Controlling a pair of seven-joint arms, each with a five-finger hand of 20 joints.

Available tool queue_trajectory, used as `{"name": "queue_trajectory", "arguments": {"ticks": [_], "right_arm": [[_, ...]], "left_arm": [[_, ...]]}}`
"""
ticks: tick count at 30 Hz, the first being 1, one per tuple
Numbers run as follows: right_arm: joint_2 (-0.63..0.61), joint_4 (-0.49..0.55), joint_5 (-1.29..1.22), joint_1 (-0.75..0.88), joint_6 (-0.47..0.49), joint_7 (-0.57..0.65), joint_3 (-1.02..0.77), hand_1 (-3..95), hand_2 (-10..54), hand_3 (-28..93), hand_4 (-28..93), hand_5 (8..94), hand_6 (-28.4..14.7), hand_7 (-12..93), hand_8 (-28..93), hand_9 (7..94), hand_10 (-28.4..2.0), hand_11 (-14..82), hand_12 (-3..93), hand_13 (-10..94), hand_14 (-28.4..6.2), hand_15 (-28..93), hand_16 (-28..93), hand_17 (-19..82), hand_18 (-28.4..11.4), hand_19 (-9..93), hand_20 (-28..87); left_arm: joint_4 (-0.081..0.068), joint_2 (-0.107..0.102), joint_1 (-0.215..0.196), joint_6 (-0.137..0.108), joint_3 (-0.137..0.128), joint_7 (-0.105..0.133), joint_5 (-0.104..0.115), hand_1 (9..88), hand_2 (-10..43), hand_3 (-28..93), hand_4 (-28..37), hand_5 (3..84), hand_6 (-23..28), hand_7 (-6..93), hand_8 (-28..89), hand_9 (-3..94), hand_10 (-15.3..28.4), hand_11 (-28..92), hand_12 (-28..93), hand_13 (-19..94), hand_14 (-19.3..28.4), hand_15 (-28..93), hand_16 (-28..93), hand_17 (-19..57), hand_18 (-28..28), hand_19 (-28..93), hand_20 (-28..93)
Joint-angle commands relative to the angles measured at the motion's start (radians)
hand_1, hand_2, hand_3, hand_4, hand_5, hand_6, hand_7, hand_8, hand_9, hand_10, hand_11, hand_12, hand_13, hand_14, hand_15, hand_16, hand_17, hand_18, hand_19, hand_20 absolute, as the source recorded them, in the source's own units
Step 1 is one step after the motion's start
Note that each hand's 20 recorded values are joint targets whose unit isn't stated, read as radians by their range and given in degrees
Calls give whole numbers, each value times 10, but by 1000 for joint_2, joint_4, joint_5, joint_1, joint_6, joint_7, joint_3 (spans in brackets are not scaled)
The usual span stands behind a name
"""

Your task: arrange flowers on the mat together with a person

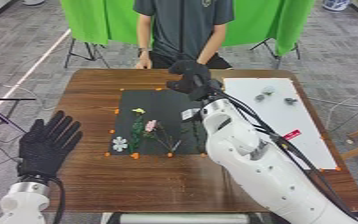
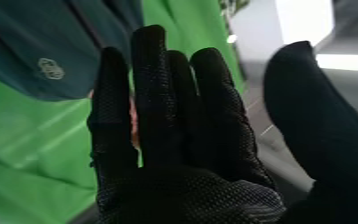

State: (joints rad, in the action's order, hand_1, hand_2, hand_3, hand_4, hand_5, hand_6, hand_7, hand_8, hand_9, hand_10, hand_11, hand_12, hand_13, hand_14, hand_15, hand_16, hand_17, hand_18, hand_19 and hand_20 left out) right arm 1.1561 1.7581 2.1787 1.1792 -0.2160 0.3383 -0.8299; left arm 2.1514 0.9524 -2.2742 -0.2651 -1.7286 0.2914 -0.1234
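Though the pink flower [image 1: 151,125] slants, the yellow flower [image 1: 138,111] points forward.

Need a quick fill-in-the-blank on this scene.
The right hand holds ____. In the head view, the pink flower lies to the ____ of the white flower. Up-left of the pink flower is a ____ bloom. The sheet right of the dark mat is ____.

Missing words: nothing; right; yellow; white

a yellow flower [image 1: 139,110] on a green stem, a pink flower [image 1: 151,125] and a pale, flat flower [image 1: 119,144] lie on the rectangular black mat [image 1: 162,101].
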Motion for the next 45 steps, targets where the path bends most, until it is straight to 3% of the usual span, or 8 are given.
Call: {"name": "queue_trajectory", "arguments": {"ticks": [1, 6, 12, 16, 27, 40, 45], "right_arm": [[-171, 114, -209, 125, -35, 49, -141, 316, -22, 802, -270, 526, -59, 201, -150, 521, -163, 163, 126, 496, -144, 438, 116, 225, -214, 716, 67], [-212, 157, -391, 278, 42, -36, -334, 296, -22, 801, -263, 513, -57, 192, -142, 493, -157, 149, 120, 450, -148, 391, 94, 196, -203, 672, 38], [-250, 192, -580, 426, 33, -49, -501, 287, -21, 801, -262, 480, -62, 185, -140, 434, -156, 129, 116, 367, -158, 338, 84, 149, -198, 623, 23], [-258, 214, -633, 554, 107, -120, -638, 285, -20, 800, -262, 453, -58, 186, -137, 394, -139, 136, 114, 330, -160, 317, 87, 127, -194, 592, 27], [-191, 266, -831, 814, 177, -247, -910, 279, -15, 798, -258, 390, -48, 175, -135, 333, -141, 99, 108, 270, -143, 221, 100, 93, -183, 497, 60], [-102, 297, -956, 954, 160, -297, -1044, 252, -26, 804, -246, 375, -40, 159, -125, 321, -134, 73, 109, 263, -123, 149, 112, 83, -186, 449, 84], [-81, 323, -958, 966, 143, -290, -1050, 252, -29, 804, -246, 379, -40, 157, -124, 327, -131, 73, 110, 269, -119, 134, 120, 86, -186, 442, 91]], "left_arm": [[14, 8, -39, -9, -24, 7, 9, 287, 115, 725, -283, 445, 74, 95, -82, 393, 135, 132, 92, 299, 145, 186, -28, -30, 132, 259, 123], [12, 5, -37, -2, -23, 7, 8, 286, 115, 726, -283, 445, 72, 97, -84, 394, 134, 134, 91, 301, 142, 185, -28, -29, 132, 258, 122], [14, 1, -44, 4, -25, 12, 9, 284, 115, 726, -283, 445, 71, 99, -84, 394, 133, 134, 91, 302, 141, 184, -28, -28, 131, 255, 121], [15, 2, -46, 9, -27, 15, 8, 284, 115, 725, -283, 445, 71, 97, -85, 394, 133, 133, 90, 303, 139, 182, -28, -27, 131, 254, 121], [11, 6, -36, 16, -26, 25, 8, 284, 113, 724, -283, 444, 70, 99, -84, 394, 132, 133, 90, 303, 138, 178, -27, -27, 130, 252, 121], [21, 15, -59, 8, -43, 35, 11, 285, 111, 724, -283, 444, 69, 100, -85, 395, 132, 132, 90, 304, 137, 175, -25, -26, 130, 250, 122], [14, 14, -46, 12, -40, 20, 8, 285, 110, 725, -283, 437, 65, 101, -86, 394, 131, 131, 90, 305, 137, 174, -25, -26, 130, 249, 122]]}}
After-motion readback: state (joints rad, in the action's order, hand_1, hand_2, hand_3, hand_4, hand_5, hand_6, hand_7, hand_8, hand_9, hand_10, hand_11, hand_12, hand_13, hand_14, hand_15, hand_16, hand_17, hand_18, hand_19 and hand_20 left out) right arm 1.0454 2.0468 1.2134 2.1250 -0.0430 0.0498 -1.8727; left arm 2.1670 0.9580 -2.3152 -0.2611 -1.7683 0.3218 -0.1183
